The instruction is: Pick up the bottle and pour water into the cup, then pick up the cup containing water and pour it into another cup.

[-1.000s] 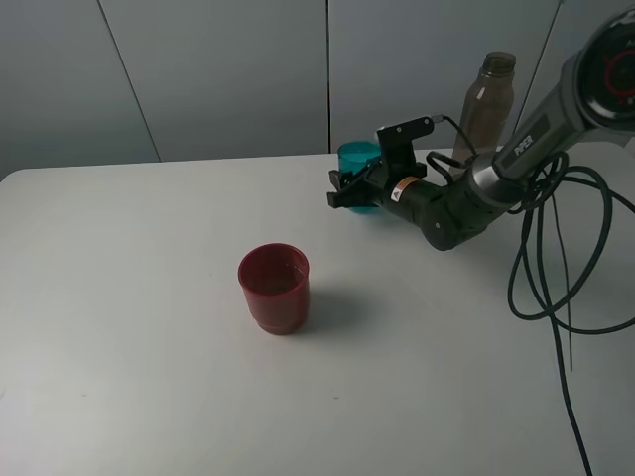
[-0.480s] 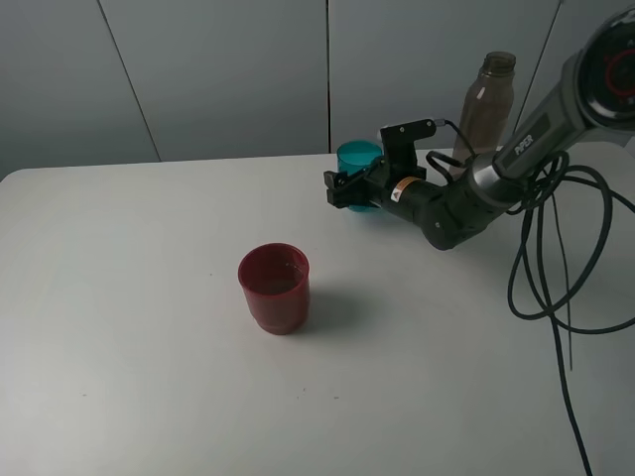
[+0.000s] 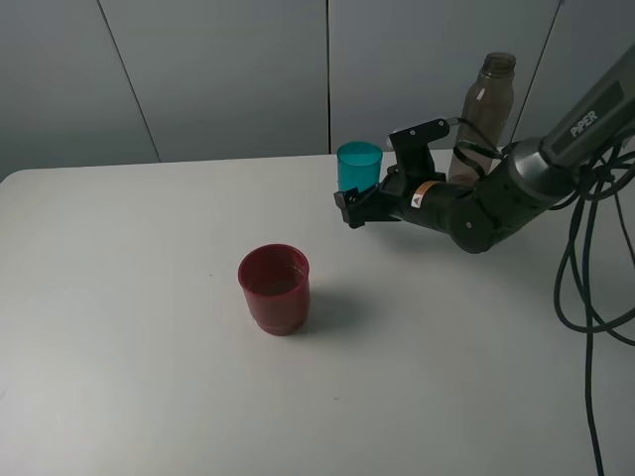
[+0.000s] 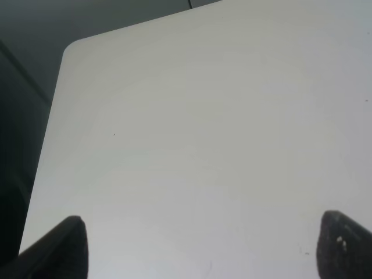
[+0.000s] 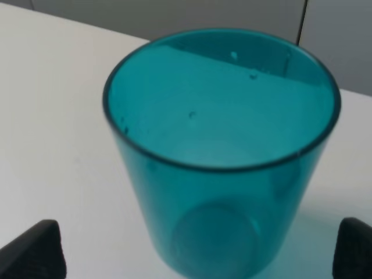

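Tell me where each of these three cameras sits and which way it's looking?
Exterior high: mounted above, looking down on the white table, red cup, teal cup, bottle and right arm.
Left wrist: on the left arm, facing bare table; only the left hand, its tips at the frame's edge, shows.
Right wrist: on the right arm, close on the teal cup between the right hand tips.
Shared: the teal cup appears in the exterior and right wrist views.

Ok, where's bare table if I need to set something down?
Left of the red cup out to the table edge, and the whole near strip in front of it. Crowded at the far right: teal cup, right gripper, bottle, cables.
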Robot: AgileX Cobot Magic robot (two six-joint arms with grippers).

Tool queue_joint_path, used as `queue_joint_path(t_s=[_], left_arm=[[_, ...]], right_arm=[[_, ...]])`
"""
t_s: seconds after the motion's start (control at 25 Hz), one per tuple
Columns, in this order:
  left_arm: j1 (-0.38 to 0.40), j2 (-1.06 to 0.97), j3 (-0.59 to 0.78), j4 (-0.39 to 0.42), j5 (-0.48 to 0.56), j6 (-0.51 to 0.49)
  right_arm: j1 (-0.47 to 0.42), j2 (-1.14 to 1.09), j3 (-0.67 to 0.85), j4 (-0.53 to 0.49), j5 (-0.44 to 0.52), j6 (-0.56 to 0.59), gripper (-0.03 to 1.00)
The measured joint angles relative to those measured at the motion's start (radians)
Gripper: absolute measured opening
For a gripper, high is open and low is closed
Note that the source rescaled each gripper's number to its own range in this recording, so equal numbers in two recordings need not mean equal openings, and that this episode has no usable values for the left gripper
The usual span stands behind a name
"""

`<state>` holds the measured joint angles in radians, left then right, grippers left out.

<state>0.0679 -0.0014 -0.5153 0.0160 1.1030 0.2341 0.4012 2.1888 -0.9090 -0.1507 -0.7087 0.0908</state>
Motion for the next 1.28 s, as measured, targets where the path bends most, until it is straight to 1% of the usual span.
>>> queue_joint_path(t_s=[0.12, 0.28, 0.36, 0.44, 0.52, 0.6, 0.76, 0.92, 1.04, 1.16, 1.28], left_arm=[[0.0, 0.0, 0.0, 0.0, 0.0, 0.0], [0.0, 0.0, 0.0, 0.0, 0.0, 0.0], [0.0, 0.0, 0.0, 0.0, 0.0, 0.0], [0.0, 0.0, 0.0, 0.0, 0.0, 0.0], [0.0, 0.0, 0.0, 0.0, 0.0, 0.0], [0.0, 0.0, 0.0, 0.0, 0.0, 0.0], [0.0, 0.0, 0.0, 0.0, 0.0, 0.0], [0.0, 0.0, 0.0, 0.0, 0.0, 0.0], [0.0, 0.0, 0.0, 0.0, 0.0, 0.0], [0.0, 0.0, 0.0, 0.0, 0.0, 0.0], [0.0, 0.0, 0.0, 0.0, 0.0, 0.0]], right_arm=[[0.0, -0.09, 0.109, 0.004, 0.007, -0.036, 1.0], [0.0, -0.263, 0.238, 0.012, 0.017, -0.091, 1.0], [0.0, -0.384, 0.278, 0.012, 0.054, -0.099, 1.0], [0.0, -0.512, 0.291, 0.012, 0.177, -0.101, 1.0], [0.0, -0.647, 0.292, 0.012, 0.32, -0.101, 1.0], [0.0, -0.797, 0.292, 0.012, 0.485, -0.101, 1.0], [0.0, -1.062, 0.293, 0.012, 0.767, -0.079, 1.0], [0.0, -1.304, 0.293, 0.032, 1.021, -0.061, 1.0], [0.0, -1.46, 0.293, 0.036, 1.244, -0.059, 1.0], [0.0, -1.595, 0.293, 0.058, 1.407, -0.057, 1.0], [0.0, -1.703, 0.293, 0.09, 1.536, -0.057, 1.0]])
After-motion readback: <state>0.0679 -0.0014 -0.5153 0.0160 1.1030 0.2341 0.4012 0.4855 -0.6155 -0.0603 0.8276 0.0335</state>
